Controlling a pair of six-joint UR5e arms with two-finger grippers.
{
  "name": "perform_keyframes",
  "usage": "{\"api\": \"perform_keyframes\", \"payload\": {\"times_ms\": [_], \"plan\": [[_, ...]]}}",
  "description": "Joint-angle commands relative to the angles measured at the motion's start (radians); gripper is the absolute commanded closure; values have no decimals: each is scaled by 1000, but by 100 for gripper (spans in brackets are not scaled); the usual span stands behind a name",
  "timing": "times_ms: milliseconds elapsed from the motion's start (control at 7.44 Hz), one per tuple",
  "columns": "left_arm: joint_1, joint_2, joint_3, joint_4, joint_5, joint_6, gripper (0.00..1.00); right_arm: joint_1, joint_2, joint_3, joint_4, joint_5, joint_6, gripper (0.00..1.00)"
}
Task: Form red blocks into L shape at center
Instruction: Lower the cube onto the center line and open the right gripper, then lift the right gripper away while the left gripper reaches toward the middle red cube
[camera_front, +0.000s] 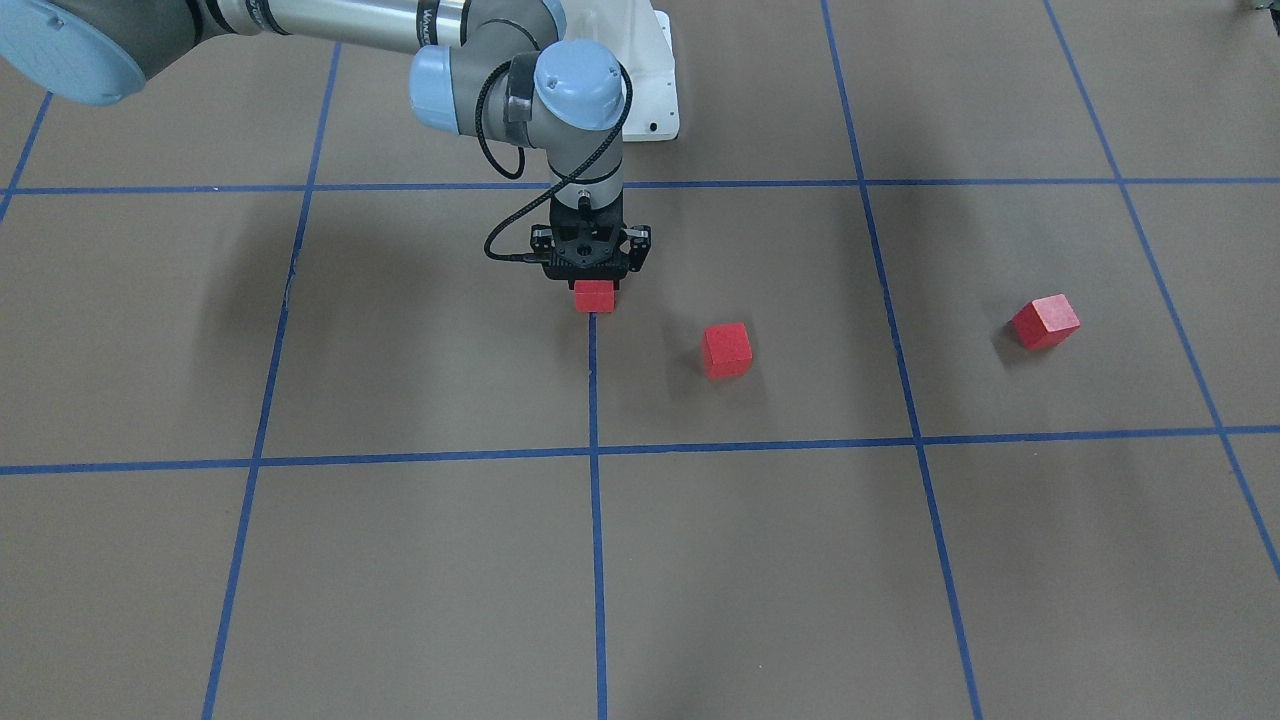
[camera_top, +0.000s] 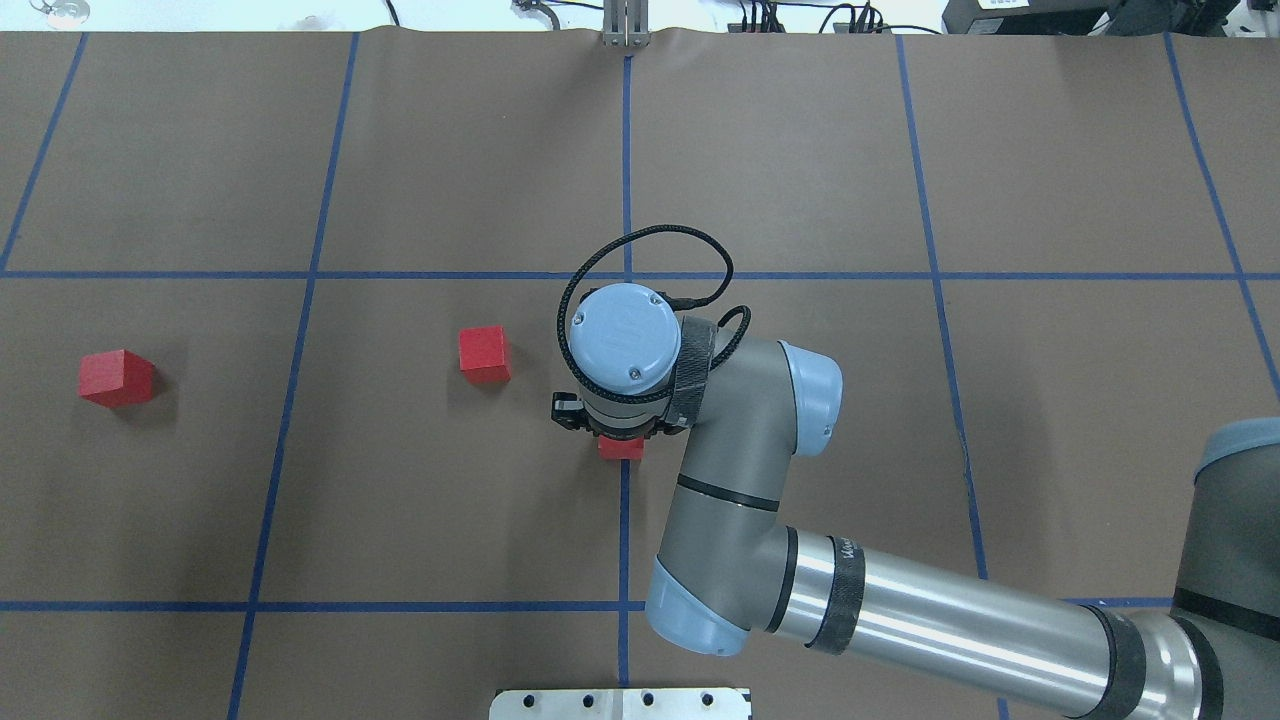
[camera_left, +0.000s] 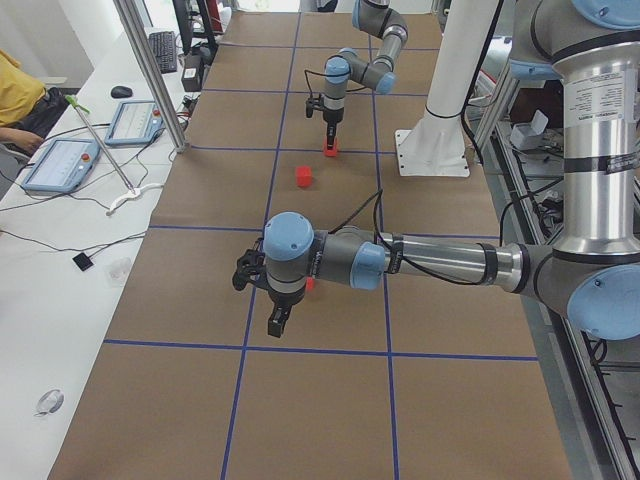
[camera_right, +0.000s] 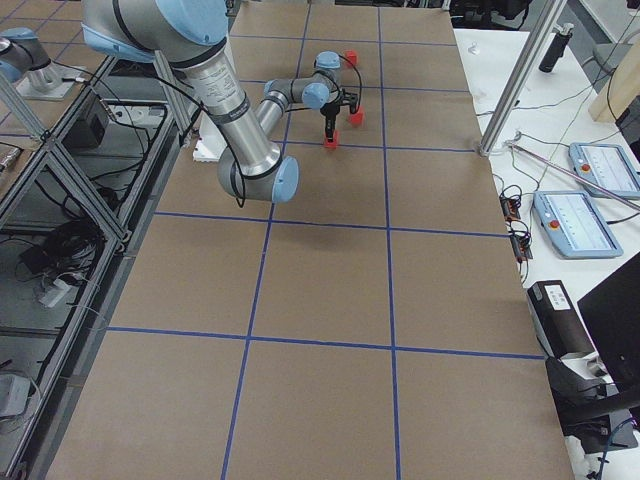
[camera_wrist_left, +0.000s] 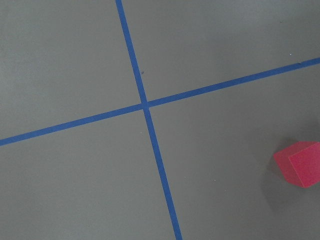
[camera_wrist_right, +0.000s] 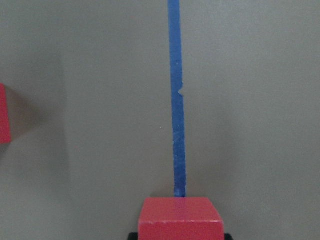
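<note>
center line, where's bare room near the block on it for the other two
Free: the square on the robot's right of the center line, and along it from the red block at the right end effector to the operator-side tape. Tighter on the robot's left: another block sits there.

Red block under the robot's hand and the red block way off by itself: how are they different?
The block under the hand is on the middle blue line; the lone block lies in a far square, off the lines. The right hand is letting go of the block under it; nothing touches the lone block. The block under the hand is square to the line; the lone block is turned. Both are plain red cubes.
</note>
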Motion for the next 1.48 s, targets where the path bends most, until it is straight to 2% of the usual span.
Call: {"api": "perform_keyframes", "payload": {"times_ms": [0,134,403,672,807,941,1075,1210,1344], "plan": [[0,2,-1,0,0,0,0,-1,-1,-1,0,-1,0,15],[0,2,-1,0,1,0,0,-1,0,1,0,-1,0,2],[0,2,-1,-2,1,0,0,2,-3,22,-3,2,-1,1],[0,-12,-14,-3,3,-3,0,84,-27,97,-44,26,-6,1],[0,-48,-20,-8,9,0,0,161,-56,186,-116,79,-24,1],[2,-90,-24,-95,7,2,0,256,-132,273,-126,171,-94,1],[6,-96,-14,-231,6,-2,0,360,-194,301,-126,243,-233,1],[78,-137,12,-282,10,-5,0,449,-242,299,-123,284,-359,1],[115,-227,64,-287,9,-122,0,546,-298,297,-120,345,-514,1]]}}
